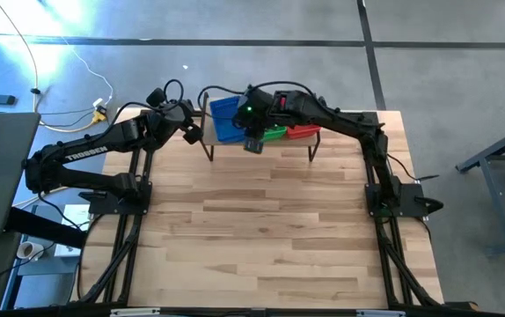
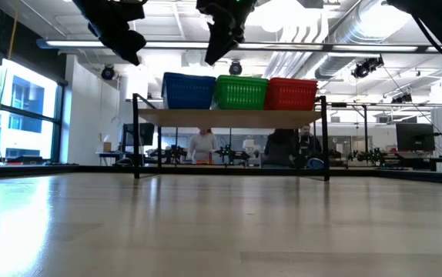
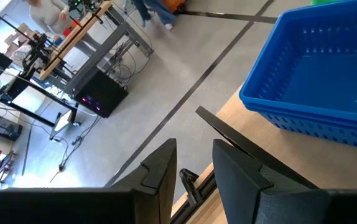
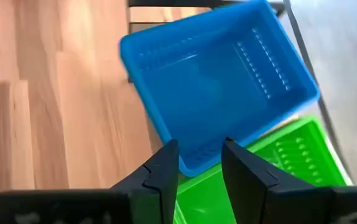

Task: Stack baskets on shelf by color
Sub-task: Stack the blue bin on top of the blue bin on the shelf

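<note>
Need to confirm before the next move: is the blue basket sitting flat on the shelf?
Yes. The blue basket stands level on the shelf, beside the green basket.
</note>
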